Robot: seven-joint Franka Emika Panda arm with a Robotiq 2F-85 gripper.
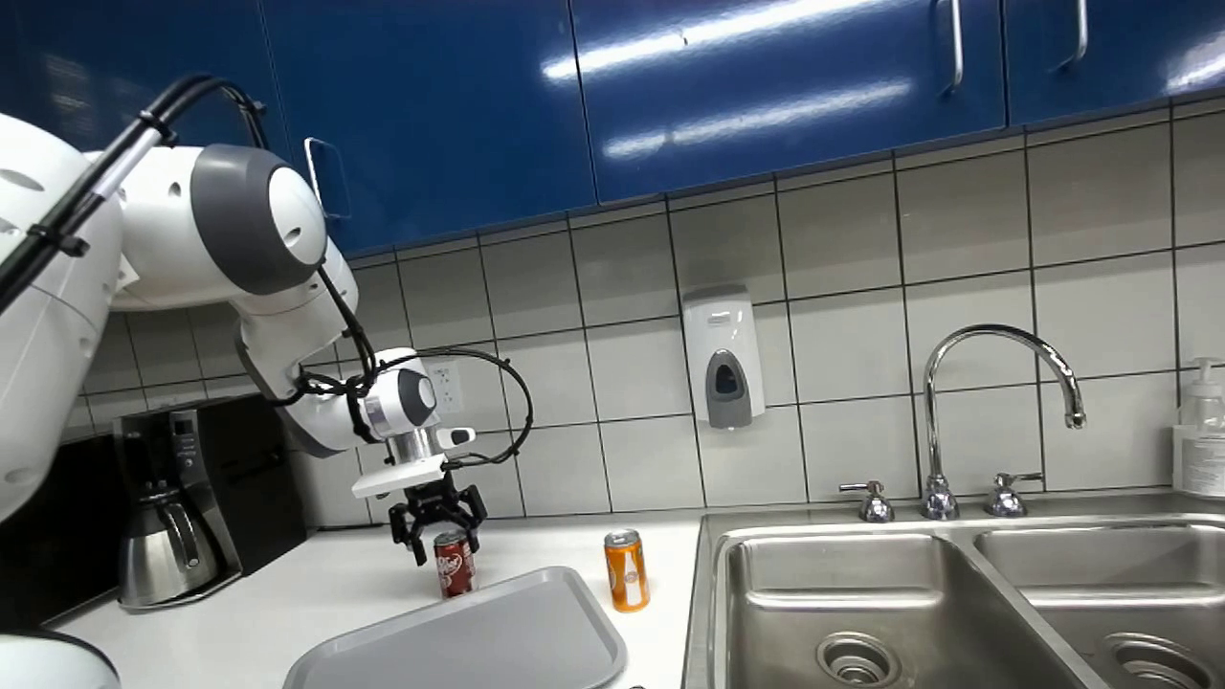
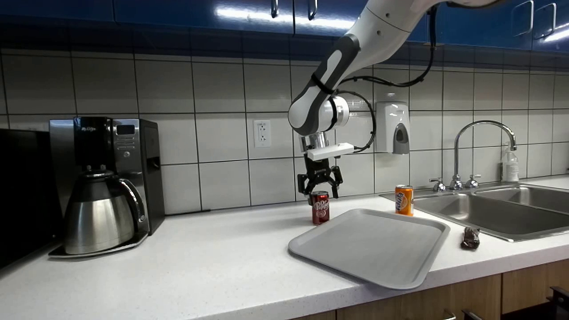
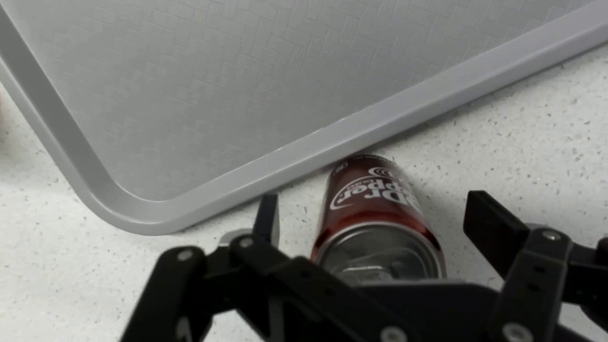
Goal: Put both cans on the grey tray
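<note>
The red can (image 1: pixel 456 570) stands upright on the white counter, just beside the rim of the grey tray (image 1: pixel 478 639). My gripper (image 2: pixel 322 197) points down over this can, its fingers open on either side of the can's top. In the wrist view, counter shows between the red can (image 3: pixel 370 199) and both finger pads (image 3: pixel 494 228), so neither touches it. The can's silvery lid is partly covered by the gripper body. An upright orange can (image 2: pixel 404 201) sits on the counter past the tray's far edge, toward the sink. The tray (image 2: pixel 373 246) holds nothing.
A steel double sink (image 2: pixel 471 211) with a faucet (image 1: pixel 995 335) lies beyond the orange can. Near the sink's front edge is a small dark wrapped item (image 2: pixel 470 238). The coffee maker with its pot (image 2: pixel 102 213) occupies the opposite end, and a tiled wall rises behind.
</note>
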